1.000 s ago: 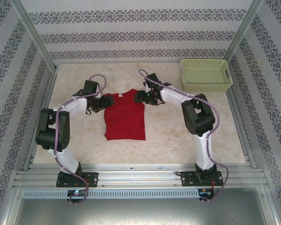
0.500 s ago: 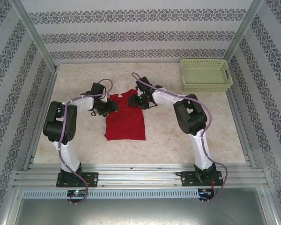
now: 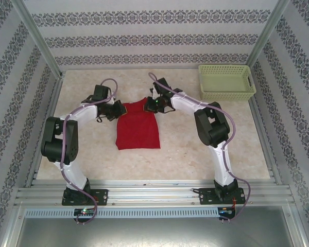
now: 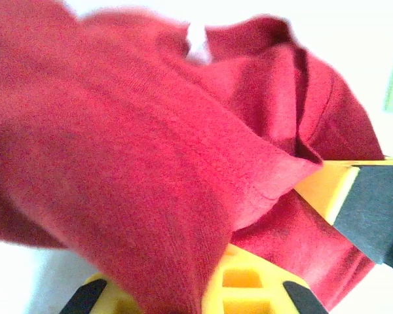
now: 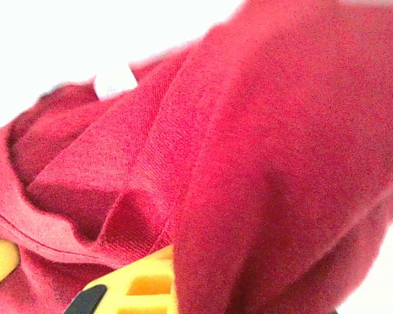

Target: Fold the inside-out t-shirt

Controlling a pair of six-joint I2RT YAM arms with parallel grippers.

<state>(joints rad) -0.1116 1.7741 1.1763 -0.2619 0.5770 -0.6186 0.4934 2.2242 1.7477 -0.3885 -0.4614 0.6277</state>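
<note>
T-shirt: we see the red t-shirt (image 3: 138, 129) lying near the middle of the table (image 3: 195, 149), hem toward the near edge.
Left gripper: the left gripper (image 3: 120, 109) is clamped on the t-shirt's left shoulder, cloth bunched over its jaws.
Right gripper: the right gripper (image 3: 150, 105) pinches the right shoulder, as far as the blur lets us tell.
Basket: the basket (image 3: 226, 82) sits in the far right corner, well apart.

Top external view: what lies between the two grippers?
The upper edge of the red t-shirt spans from the left gripper to the right gripper; the top external view shows it.
</note>
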